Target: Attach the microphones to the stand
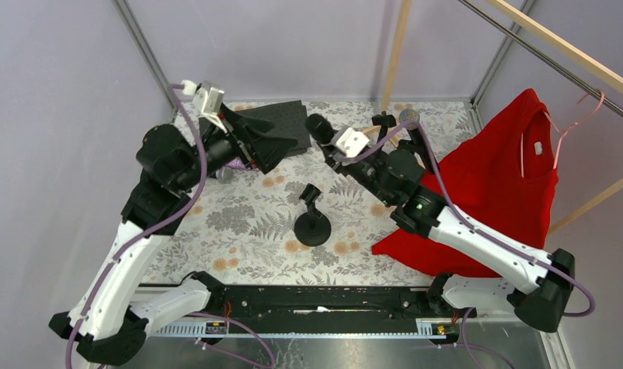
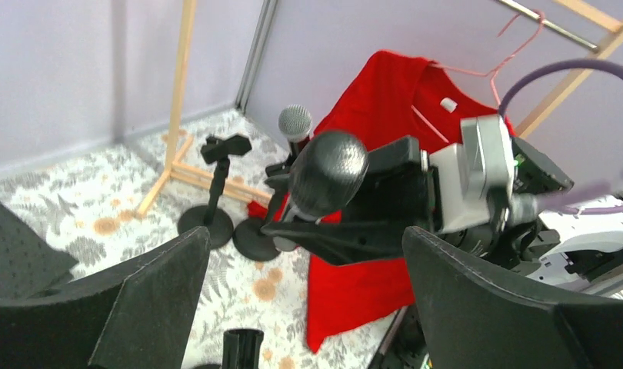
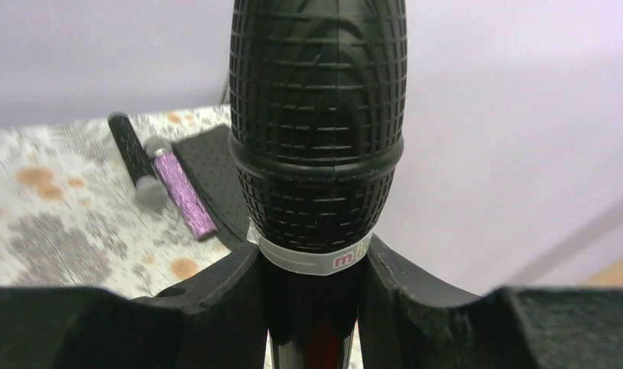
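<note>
My right gripper (image 1: pixel 331 148) is shut on a black microphone (image 1: pixel 318 124) with a dark mesh head and holds it in the air, head pointing far-left; it fills the right wrist view (image 3: pixel 318 115). My left gripper (image 1: pixel 268 142) is open and empty, facing that microphone (image 2: pixel 328 173). An empty black stand (image 1: pixel 312 223) is at mid-table. At the back stand an empty stand (image 2: pixel 218 165) and a stand holding a grey-headed microphone (image 2: pixel 295 123). A purple glitter microphone (image 3: pixel 184 192) and a black microphone (image 3: pixel 131 150) lie side by side on the cloth.
A black foam mat (image 1: pixel 281 119) lies at the back, under the left gripper. A red shirt (image 1: pixel 501 184) on a pink hanger covers the right side. A wooden rack post (image 1: pixel 395 54) rises at the back. Metal frame posts stand at the corners.
</note>
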Motion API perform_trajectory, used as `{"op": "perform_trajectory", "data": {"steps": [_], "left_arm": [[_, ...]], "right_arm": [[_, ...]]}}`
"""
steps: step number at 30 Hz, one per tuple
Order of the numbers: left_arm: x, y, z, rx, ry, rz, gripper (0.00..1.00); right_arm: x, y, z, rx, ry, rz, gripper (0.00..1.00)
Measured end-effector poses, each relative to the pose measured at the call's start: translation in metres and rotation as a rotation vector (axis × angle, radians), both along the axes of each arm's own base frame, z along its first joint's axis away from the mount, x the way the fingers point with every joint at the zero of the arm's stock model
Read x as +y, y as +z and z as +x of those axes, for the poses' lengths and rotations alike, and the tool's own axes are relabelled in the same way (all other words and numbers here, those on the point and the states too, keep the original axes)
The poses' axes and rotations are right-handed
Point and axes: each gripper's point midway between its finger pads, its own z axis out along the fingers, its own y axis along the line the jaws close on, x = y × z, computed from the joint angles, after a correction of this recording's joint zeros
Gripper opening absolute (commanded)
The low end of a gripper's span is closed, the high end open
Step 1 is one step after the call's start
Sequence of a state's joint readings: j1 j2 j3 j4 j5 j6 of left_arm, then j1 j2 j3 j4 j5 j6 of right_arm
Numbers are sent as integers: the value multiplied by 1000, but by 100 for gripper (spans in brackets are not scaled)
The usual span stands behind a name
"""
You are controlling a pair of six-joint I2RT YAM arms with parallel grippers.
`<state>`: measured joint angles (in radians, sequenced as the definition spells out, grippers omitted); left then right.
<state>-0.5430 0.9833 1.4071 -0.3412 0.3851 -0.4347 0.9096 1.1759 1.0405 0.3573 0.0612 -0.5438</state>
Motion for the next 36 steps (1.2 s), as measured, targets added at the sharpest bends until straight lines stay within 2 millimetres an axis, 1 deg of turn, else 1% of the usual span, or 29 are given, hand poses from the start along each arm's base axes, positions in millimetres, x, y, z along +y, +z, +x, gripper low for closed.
{"op": "perform_trajectory", "data": {"steps": [4, 6, 10, 12, 15, 19, 24, 28, 31, 36], "left_arm": [[7, 8, -11, -92, 0, -66, 99], [7, 8, -12, -125, -2, -88, 99], [3, 5, -12, -161, -25, -117, 99], [-2, 2, -14, -165, -55, -119, 99], [-13, -8, -13, -156, -114, -112, 99], [-24, -21, -22, -154, -196, -106, 99], [-40, -28, -44, -173, -284, -94, 99], [-53, -30, -60, -189, -340, -86, 99], [-59, -32, -61, -197, -342, -77, 99], [-66, -40, -52, -187, -318, -57, 99]], "right_arm": [[-23, 27, -9, 94, -54, 187, 0], [-33, 40, -15, 148, -62, 298, 0], [-46, 59, -25, 256, -59, 493, 0], [-50, 66, -29, 317, -49, 592, 0], [-51, 76, -36, 405, -7, 728, 0], [-48, 85, -43, 506, 52, 870, 0], [-46, 92, -46, 574, 92, 961, 0], [-42, 90, -45, 603, 101, 982, 0], [-39, 88, -44, 621, 103, 986, 0], [-35, 88, -47, 638, 128, 985, 0]]}}
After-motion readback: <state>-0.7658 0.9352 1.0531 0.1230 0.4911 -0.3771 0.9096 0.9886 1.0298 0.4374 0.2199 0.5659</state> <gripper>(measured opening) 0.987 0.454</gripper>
